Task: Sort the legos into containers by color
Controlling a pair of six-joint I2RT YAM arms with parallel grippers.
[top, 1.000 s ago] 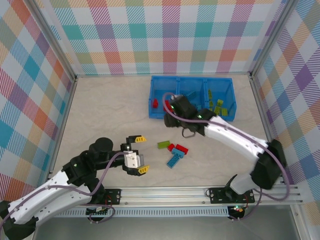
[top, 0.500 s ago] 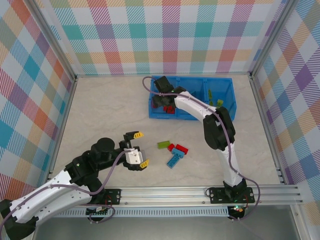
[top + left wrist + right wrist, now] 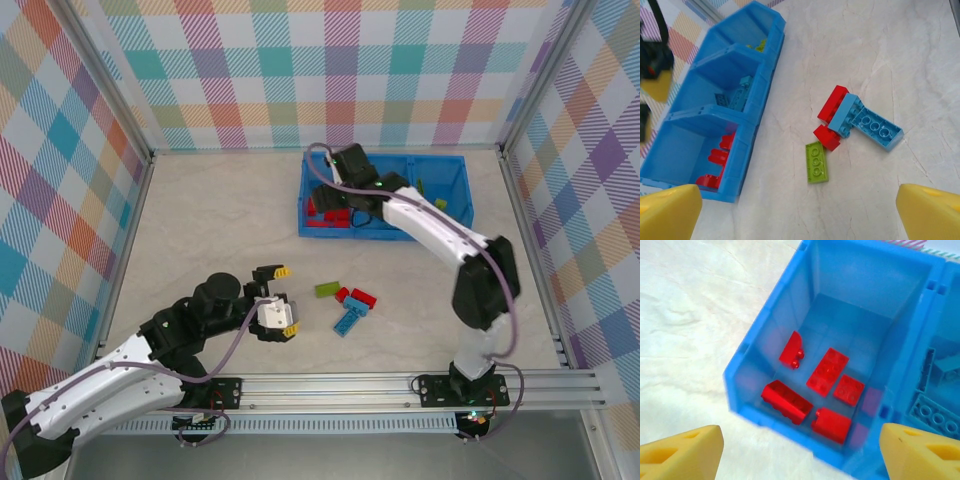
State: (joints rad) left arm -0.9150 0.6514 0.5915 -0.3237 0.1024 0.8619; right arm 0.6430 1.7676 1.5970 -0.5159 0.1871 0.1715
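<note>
Red legos (image 3: 828, 371) beneath right end effector (image 3: 800, 452)

A lime green studded plastic brick (image 3: 817, 162) lies on the pale marbled surface (image 3: 900, 60), just beside red bricks (image 3: 833, 104) and light blue bricks (image 3: 875, 127), near the bright blue three-compartment plastic bin tray (image 3: 754, 145).

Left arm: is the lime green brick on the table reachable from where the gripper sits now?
Probably yes. The left gripper, jaws open, faces the lime green brick with bare table between them. A red brick crowds one corner, so a clean pinch may need care.
</note>
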